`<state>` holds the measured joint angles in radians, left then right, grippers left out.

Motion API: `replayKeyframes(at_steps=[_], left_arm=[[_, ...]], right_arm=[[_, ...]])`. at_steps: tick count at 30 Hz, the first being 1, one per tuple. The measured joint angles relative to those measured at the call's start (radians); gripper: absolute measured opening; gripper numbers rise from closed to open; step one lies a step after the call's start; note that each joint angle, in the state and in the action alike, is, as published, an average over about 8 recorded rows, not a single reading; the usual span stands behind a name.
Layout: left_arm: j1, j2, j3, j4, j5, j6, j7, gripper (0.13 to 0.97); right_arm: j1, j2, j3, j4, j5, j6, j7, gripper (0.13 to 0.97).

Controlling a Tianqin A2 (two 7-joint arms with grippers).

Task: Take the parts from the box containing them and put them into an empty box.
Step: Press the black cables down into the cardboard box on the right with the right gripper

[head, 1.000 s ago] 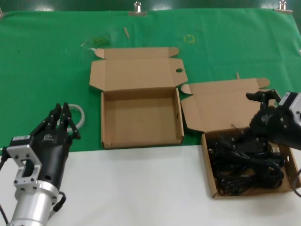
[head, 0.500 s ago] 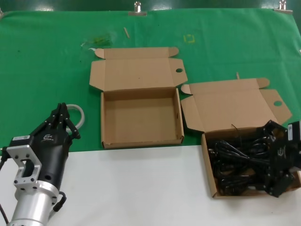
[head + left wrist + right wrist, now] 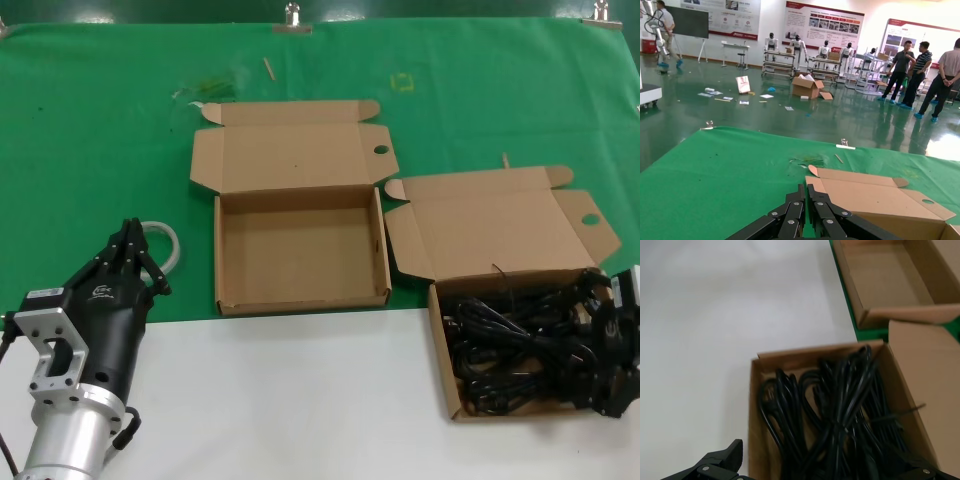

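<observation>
A green cloth is covering the far part of the tabletop, and the near part is white. The empty box is lying open in the middle of the head view. The full box is at the lower right, and the cords are filling it as one black tangle. The right hand is hanging over this box at the right edge of the frame, with its fingers spread wide apart and gripping nothing. The left hand is waiting at the lower left with fingers pressed together, next to a whitish ring. The cords are looking soft, rubbery and light, and they are probably catching on each other. I think it is best to take one bundle at its tied middle, where it is narrowest.
</observation>
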<state>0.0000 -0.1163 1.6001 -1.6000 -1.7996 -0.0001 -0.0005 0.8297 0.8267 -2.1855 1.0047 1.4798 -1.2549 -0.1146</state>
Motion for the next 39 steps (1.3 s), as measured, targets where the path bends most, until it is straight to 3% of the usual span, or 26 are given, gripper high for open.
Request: replayKeyframes(at_steps=[12,26,35,39], left_arm=[[0.000,0.000,0.000,0.000,0.000,0.000,0.000,0.156],[0.000,0.000,0.000,0.000,0.000,0.000,0.000,0.156],[0.000,0.000,0.000,0.000,0.000,0.000,0.000,0.156],[0.000,0.000,0.000,0.000,0.000,0.000,0.000,0.156]], right_arm=[[0.061,-0.093,0.006,-0.182,-0.071,0.026,-0.087,0.962],[0.061,-0.113,0.030,-0.207,-0.094,0.027,-0.100,0.891],[0.059,-0.113,0.045,-0.204,-0.101,0.030,-0.099,0.758],[0.056,-0.112,0.050,-0.199,-0.103,0.030,-0.100,0.659]])
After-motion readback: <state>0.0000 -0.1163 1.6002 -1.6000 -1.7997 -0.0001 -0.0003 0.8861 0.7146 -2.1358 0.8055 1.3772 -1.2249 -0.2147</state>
